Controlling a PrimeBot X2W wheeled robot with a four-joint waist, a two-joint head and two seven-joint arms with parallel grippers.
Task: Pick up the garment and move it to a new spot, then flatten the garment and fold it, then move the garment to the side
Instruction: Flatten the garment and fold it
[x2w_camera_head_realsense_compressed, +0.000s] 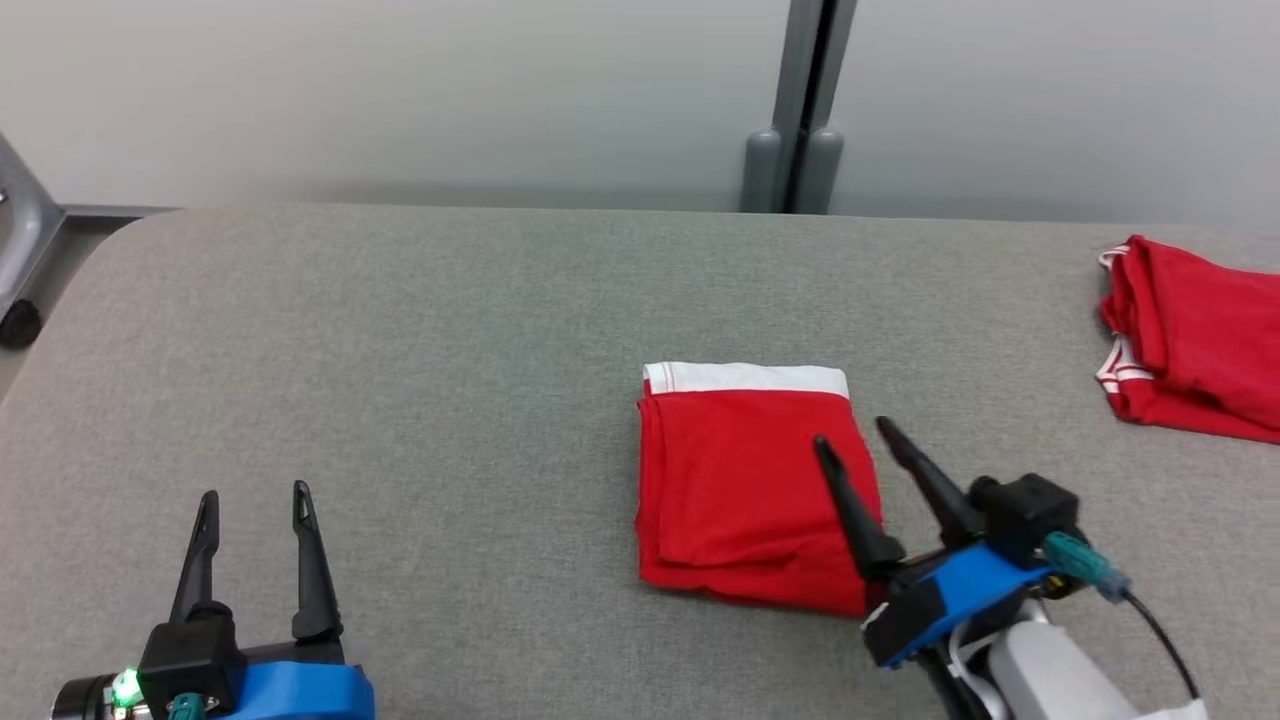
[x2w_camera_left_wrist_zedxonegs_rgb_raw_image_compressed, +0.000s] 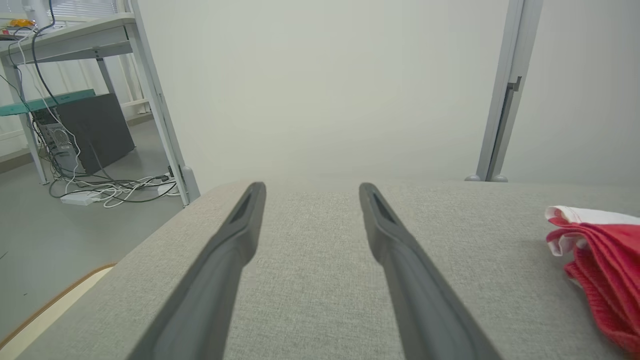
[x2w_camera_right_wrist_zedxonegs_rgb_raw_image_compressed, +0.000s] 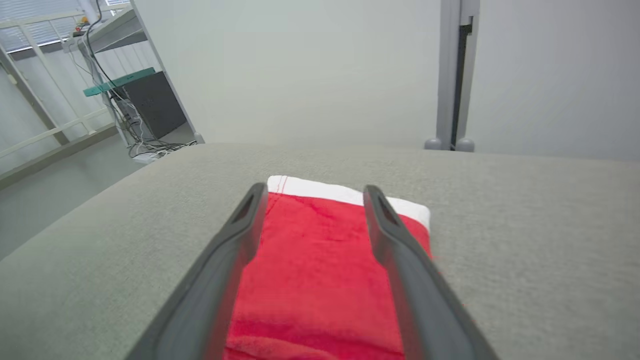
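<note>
**Folded garment (x2w_camera_head_realsense_compressed: 745, 490): move aside pending**

Red with a white band, lying flat on the table (x2w_camera_head_realsense_compressed: 450, 330), under and just ahead of the right gripper (x2w_camera_head_realsense_compressed: 851, 431). Its fingers are spread wide and hold nothing. Also: left gripper (x2w_camera_head_realsense_compressed: 254, 491) wide and empty, with the garment well off to its right.

Risk: pinching only the top layer would likely open the fold. Dragging it over the table could ruck it.

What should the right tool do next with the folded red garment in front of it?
Probably lower the right tool and close it on the right edge of the folded garment. The garment lies neatly folded, and the tool's jaws stand open above that edge, holding nothing. Moving it aside seems to be what's left, perhaps toward the other red garment at far right.
</note>
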